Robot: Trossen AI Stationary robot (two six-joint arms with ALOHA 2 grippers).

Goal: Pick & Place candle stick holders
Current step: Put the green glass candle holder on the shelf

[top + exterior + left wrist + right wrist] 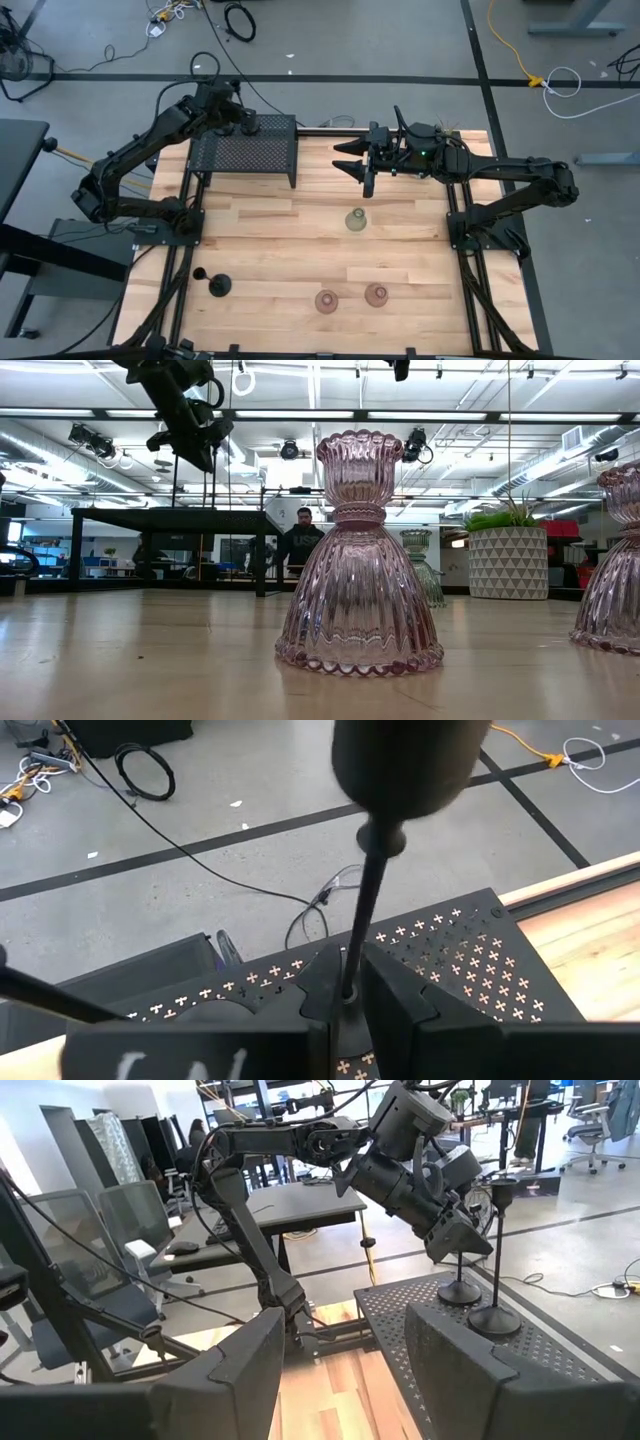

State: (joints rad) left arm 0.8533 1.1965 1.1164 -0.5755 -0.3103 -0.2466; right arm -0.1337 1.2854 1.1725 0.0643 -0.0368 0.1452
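The left claw (247, 124) is over the black mesh box (250, 155), and its fingers are pinched tight on the thin stem of a black candle holder (362, 920). It grips the stem low down, so the holder stays straight up and its round foot can sit flat on the mesh top. From the right wrist view, that holder (459, 1275) looks like it already stands on the box, just under the claw, though I cannot tell if the foot truly touches. Another black holder (495, 1260) stands right beside it on the same box top. So the box is the place where the holders are being gathered.

The right claw (358, 163) waits off to the side of the box, above the wooden surface (260, 250). Its fingers are partly open and hold nothing.

Below the right claw, well apart from it, sits the pale green glass holder (355, 220). Farther off, near the front edge, are two pink glass holders (326, 300) (376, 294) close together. One more black holder (213, 282) stands upright on the surface, far from the left claw. These four probably still need to go onto the box.
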